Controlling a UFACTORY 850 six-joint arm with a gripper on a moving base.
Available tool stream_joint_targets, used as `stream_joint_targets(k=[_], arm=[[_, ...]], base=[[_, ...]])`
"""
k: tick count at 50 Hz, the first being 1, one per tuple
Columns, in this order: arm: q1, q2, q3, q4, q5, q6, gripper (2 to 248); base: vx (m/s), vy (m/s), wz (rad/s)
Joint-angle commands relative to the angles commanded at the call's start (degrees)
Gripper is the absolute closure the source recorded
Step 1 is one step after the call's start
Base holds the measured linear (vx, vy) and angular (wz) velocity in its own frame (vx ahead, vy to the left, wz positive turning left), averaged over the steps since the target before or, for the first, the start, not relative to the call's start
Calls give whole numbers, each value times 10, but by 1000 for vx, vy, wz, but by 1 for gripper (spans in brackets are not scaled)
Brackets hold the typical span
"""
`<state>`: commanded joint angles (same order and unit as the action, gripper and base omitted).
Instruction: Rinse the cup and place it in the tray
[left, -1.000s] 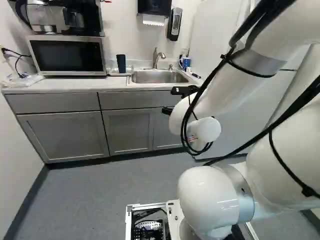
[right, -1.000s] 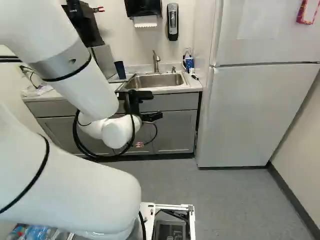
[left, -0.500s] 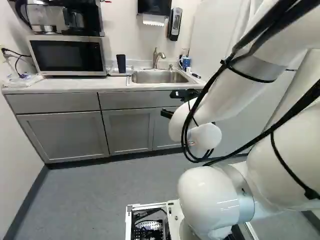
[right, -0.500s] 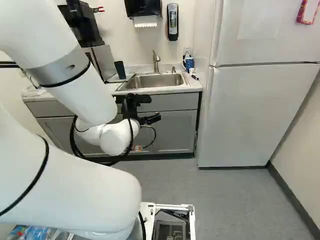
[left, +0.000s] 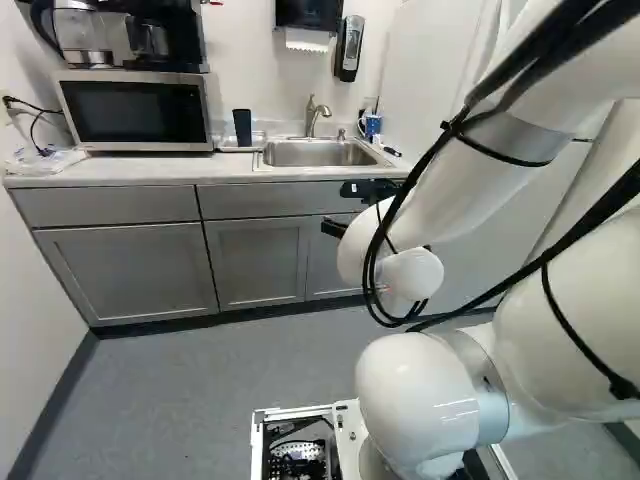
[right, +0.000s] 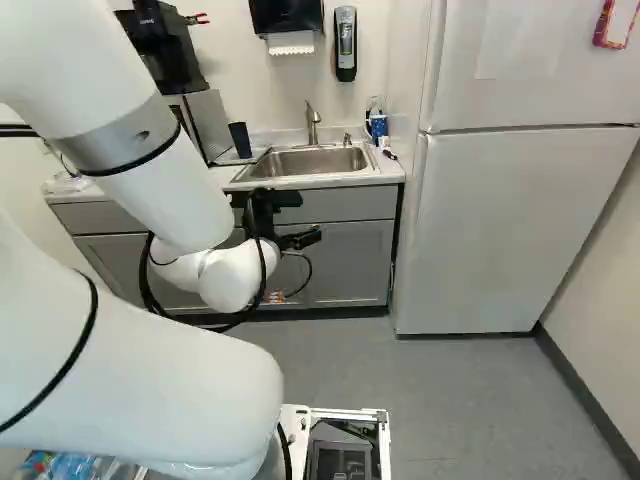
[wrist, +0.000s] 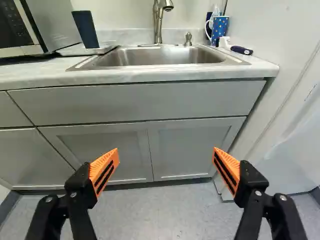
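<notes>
Two jaws stand wide open and hold nothing, so roll closer and aim for the dark cup (wrist: 86, 29) left of the sink (wrist: 159, 56).

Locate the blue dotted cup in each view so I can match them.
Left base view: blue dotted cup on the counter right of the sink, by the refrigerator.
Right base view: same cup, at the counter's right end, behind the sink.
Wrist view: cup far ahead of the open tool, right of the faucet.
Shared landmark: the faucet.
</notes>
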<state>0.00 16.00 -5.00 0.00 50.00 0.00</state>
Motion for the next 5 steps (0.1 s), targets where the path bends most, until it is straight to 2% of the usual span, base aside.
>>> stream_joint_targets(k=[5], arm=[[0, 0, 0, 0, 0, 0, 3]], base=[[0, 0, 0]])
